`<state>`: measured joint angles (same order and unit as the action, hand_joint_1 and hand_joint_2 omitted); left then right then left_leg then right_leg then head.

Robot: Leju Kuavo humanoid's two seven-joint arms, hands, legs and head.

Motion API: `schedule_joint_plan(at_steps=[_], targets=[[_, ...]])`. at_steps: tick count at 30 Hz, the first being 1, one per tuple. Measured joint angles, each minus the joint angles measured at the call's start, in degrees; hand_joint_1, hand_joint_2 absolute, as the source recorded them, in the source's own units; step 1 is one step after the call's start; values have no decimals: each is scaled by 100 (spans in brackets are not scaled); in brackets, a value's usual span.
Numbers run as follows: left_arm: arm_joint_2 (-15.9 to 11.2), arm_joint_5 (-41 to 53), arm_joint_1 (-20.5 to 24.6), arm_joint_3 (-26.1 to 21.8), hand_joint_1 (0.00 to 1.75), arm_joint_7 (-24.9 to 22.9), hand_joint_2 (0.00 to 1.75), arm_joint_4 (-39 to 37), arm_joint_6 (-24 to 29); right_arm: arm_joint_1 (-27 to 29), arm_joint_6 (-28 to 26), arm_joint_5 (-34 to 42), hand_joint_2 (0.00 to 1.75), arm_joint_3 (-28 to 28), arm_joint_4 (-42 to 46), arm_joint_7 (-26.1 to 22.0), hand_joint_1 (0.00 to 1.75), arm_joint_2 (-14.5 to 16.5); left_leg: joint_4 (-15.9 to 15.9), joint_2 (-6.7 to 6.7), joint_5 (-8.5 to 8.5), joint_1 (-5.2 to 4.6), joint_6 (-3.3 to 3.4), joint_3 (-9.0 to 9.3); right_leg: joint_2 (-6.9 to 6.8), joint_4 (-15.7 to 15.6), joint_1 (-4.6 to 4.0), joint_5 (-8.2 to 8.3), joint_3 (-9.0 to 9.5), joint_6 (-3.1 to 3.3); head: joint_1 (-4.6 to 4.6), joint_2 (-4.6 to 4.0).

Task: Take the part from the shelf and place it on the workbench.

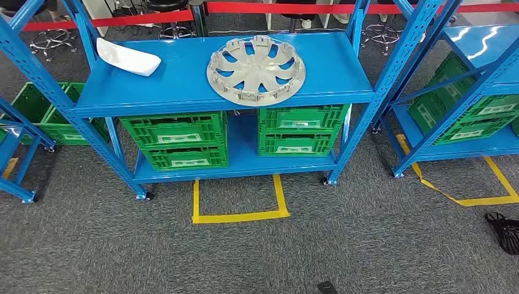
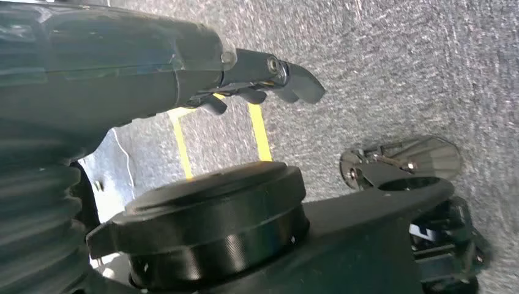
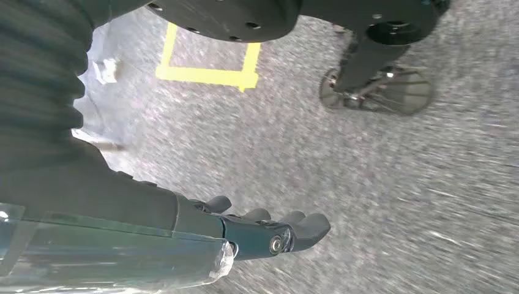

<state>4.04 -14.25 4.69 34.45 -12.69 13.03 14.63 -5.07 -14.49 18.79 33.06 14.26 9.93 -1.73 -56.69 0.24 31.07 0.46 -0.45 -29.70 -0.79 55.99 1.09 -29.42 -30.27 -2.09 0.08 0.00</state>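
Grey carpet, yellow tape, green crates

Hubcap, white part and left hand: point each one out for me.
Hubcap (image 1: 256, 69): head view, on a spoke near its hub, on the shelf top.
White part (image 1: 128, 57): head view, on its upper face, at the shelf's left end.
Left hand (image 2: 269, 82): left wrist view, on the dark fingers over the carpet.

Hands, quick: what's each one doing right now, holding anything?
Left hand: holds nothing, fingers loosely curled, hanging over the carpet.
Right hand: holds nothing, fingers loosely curled, hanging over the carpet.
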Motion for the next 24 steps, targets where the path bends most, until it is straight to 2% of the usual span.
schedule_joint_plan(at_steps=[5,12,20,24], targets=[[54,-97,0,19,0,106,175,0,47,-32,0,8,175,39,-1,-205,0,0,0,3,0,0,0,0,0,0,1,0,0,0,2,0],[120,-166,2,75,0,397,175,0,139,-84,35,28,175,195,-5,-187,0,0,-1,11,0,-1,1,0,2,0,2,1,0,0,7,0],[157,-147,2,92,0,399,175,0,139,-91,34,58,175,293,-5,-187,0,0,-1,10,1,0,1,0,1,0,2,0,0,-1,5,0],[155,-109,2,129,0,199,175,0,128,-74,-3,250,175,295,-10,-129,0,0,-1,7,0,0,1,1,2,0,2,1,0,0,6,0]])
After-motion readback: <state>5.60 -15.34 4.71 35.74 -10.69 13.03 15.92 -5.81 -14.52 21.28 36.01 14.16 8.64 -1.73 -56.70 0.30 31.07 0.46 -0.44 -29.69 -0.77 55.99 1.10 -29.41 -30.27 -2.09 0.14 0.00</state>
